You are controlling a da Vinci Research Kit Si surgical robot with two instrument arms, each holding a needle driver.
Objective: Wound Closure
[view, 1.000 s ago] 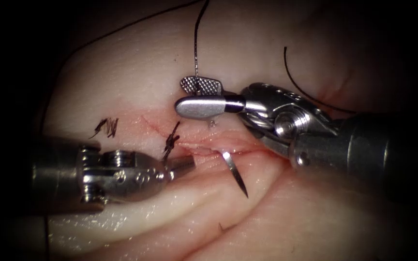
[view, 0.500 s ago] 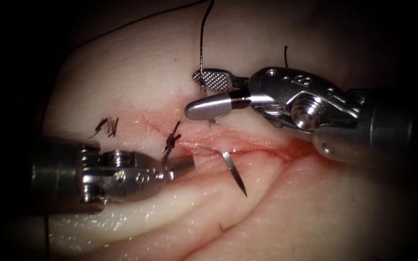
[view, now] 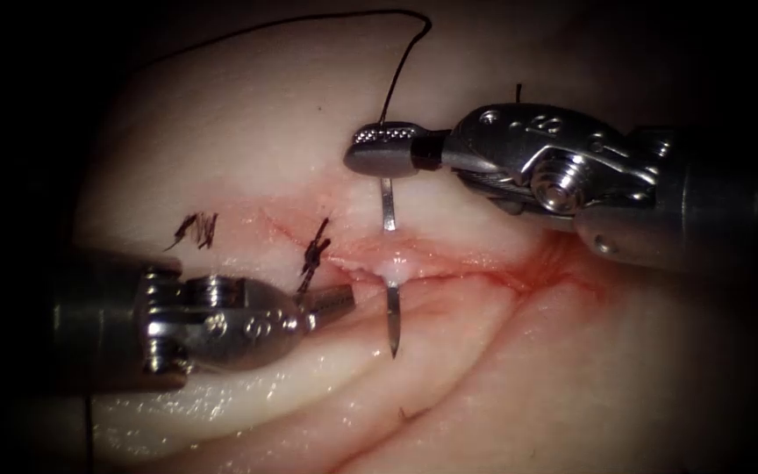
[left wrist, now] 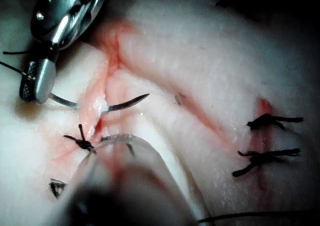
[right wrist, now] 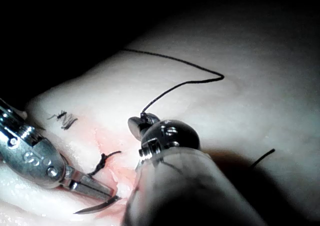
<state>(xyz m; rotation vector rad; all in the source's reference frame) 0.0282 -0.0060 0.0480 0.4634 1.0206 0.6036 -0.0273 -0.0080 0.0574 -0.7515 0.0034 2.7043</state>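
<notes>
Your right tool clenched its fingers on the needle at its thread end, above the cut. The needle sat in the tissue, passing under the cut, its point out below. Thread looped away from those fingers. Your left tool appeared clenched, empty, just beside a finished stitch.

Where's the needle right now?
In the endoscope view the needle passes through the tissue across the cut: the right tool grips its rear end above the cut, and its tip sticks out below, beside the left tool.
</notes>
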